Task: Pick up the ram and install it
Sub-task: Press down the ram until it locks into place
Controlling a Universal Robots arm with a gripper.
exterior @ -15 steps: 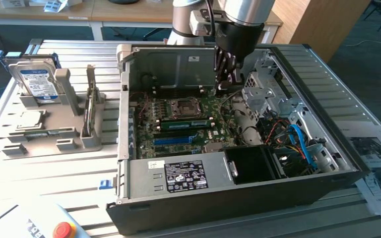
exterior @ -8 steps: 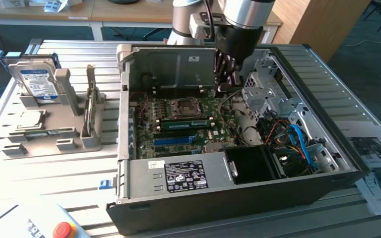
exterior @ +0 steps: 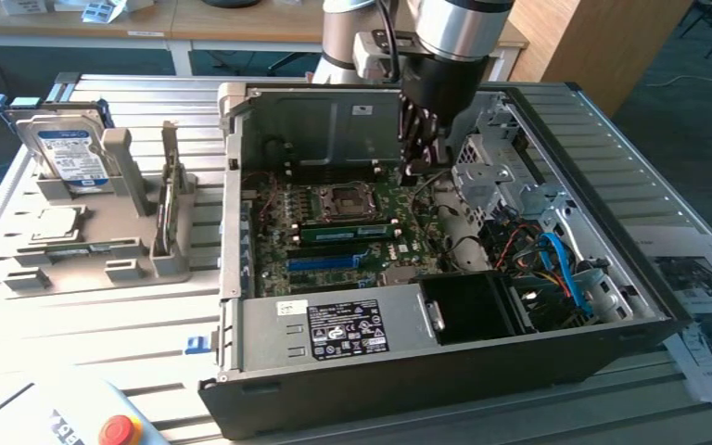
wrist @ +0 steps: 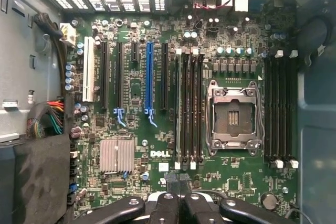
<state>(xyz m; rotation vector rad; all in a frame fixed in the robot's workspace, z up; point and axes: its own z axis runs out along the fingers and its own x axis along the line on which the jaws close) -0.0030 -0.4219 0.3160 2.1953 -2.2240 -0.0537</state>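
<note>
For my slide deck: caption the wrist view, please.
Shut end effector above the motherboard, near memory slots and processor socket.

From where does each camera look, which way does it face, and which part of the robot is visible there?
Exterior view: off the arm, raised, looking down at a slant into the open computer case; the arm and gripper reach down into it.
Wrist view: on the wrist, facing straight onto the motherboard; the shut gripper shows.
Shared: the empty processor socket and the blue slot.
</note>
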